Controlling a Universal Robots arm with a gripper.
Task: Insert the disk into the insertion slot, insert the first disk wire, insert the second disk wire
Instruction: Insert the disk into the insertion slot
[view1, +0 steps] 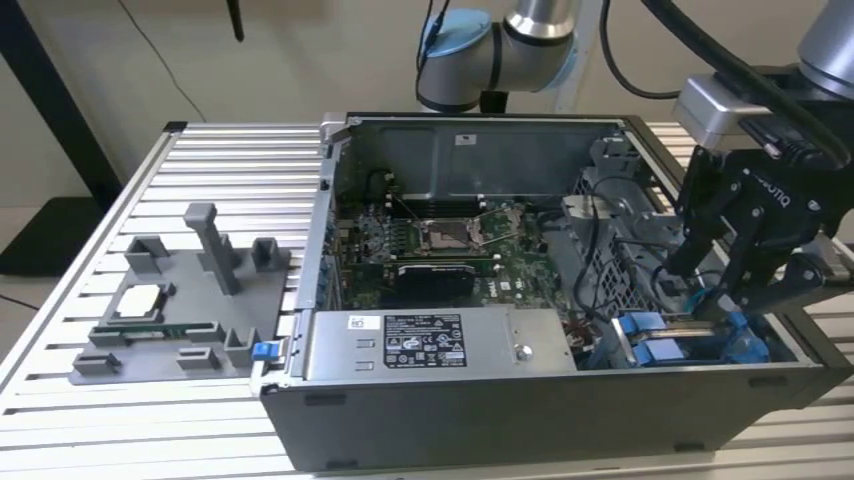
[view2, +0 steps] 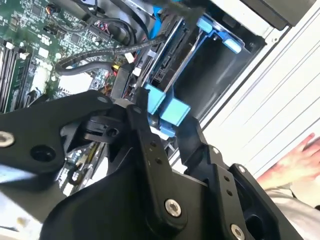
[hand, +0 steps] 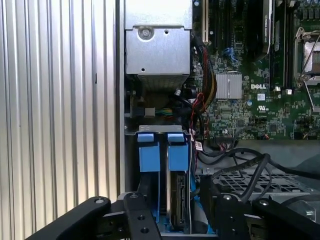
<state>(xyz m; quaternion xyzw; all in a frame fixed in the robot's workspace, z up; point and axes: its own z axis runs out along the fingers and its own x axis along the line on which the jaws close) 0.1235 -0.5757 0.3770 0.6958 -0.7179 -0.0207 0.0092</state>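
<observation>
Silver-grey in a bright blue plastic carrier, the flat rectangular disk (hand: 178, 186) stands on edge inside the narrow insertion slot (hand: 161, 200) of a grey perforated-metal drive cage (hand: 245, 184). The cage sits in a corner of an open grey computer case (view1: 534, 420), which rests on a ribbed aluminium table (view1: 200, 160).

The black two-fingered gripper (view1: 721, 300) hangs over that cage, at the exterior view's right. Its jaws stand apart in both wrist views. In the first wrist view the gripper (hand: 177, 198) straddles the slot, with the disk between the two fingers and a clear gap on the side toward the perforated cage top. In the second wrist view the gripper (view2: 162, 116) has two square bright blue tabs (view2: 170, 112) between its fingertips; whether either pad touches them cannot be told.

Black cables (hand: 235, 165) loop over the cage top just beside the slot, running toward the green motherboard (hand: 240, 100). A silver power supply box (view1: 441, 345) lies next to the cage along the case wall. A grey plastic fixture (view1: 174, 310) sits on the table at the exterior view's left, and a person's hand (view2: 300, 155) shows beyond the case.
</observation>
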